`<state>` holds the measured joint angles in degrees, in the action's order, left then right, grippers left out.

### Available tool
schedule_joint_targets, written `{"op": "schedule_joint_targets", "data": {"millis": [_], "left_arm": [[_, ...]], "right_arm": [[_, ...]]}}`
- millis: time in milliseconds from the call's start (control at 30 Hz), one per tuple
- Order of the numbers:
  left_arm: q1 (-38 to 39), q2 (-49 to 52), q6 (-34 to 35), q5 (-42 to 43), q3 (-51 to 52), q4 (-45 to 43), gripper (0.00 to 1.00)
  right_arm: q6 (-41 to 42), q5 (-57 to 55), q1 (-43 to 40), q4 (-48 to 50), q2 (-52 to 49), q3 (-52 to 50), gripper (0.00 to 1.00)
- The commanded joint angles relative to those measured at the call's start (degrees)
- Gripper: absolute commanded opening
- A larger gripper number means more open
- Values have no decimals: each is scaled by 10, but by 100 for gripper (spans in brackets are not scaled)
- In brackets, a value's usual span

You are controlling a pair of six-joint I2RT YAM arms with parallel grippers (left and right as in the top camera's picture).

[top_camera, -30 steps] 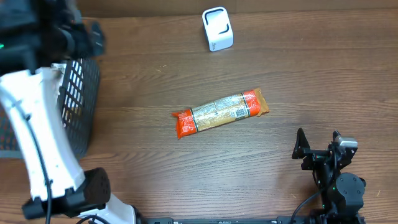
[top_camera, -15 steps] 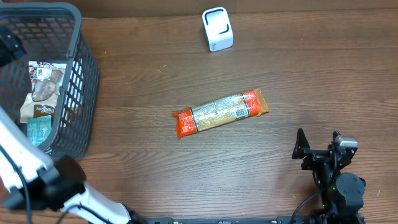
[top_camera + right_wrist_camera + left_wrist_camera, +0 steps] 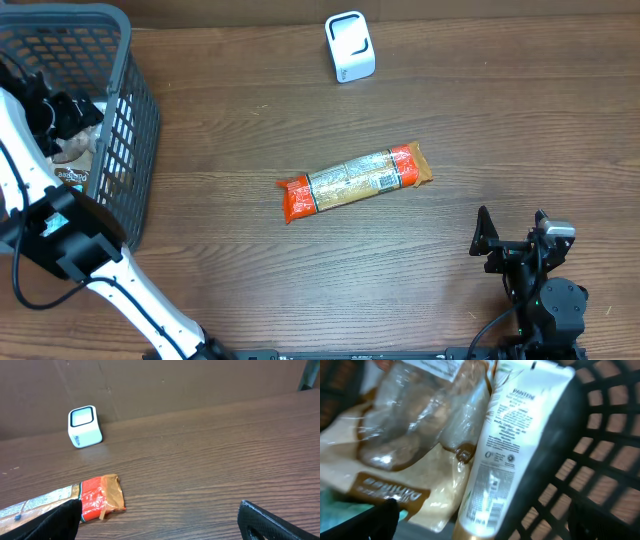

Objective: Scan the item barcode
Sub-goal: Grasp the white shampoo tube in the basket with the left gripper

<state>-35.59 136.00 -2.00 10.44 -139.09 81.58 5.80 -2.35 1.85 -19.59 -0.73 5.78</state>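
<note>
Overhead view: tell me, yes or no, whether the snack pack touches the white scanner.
No, the snack pack lies well apart from the scanner, with a plain gap between them.

There the left arm (image 3: 95, 260) stretched long from the near edge up the far-left side, left gripper (image 3: 52, 108) tipped downward, fingers (image 3: 382, 521) spread wide, nothing between them. The right arm (image 3: 548, 300) sat folded low at near right, right gripper (image 3: 512, 232) gaping too, empty.

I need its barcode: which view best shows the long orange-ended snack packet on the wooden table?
Overhead: the whole orange-ended snack packet shows, printed panel up. Right wrist catches only one orange end; left wrist sees only inside the black mesh basket.
</note>
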Motion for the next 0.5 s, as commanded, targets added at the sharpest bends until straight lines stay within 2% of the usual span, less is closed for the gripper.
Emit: {"op": "schedule_joint_targets", "data": {"millis": [0,200,467], "left_arm": [[9,33,-24,21,-1,0,98],[22,67,-42,27,1,0,97],[37,73,-45,28,7,3,90]], "right_arm": [[2,-4,-2,-11,5,5,100],[2,-4,-2,-11,5,5,100],[2,-4,-2,-11,5,5,100]]}}
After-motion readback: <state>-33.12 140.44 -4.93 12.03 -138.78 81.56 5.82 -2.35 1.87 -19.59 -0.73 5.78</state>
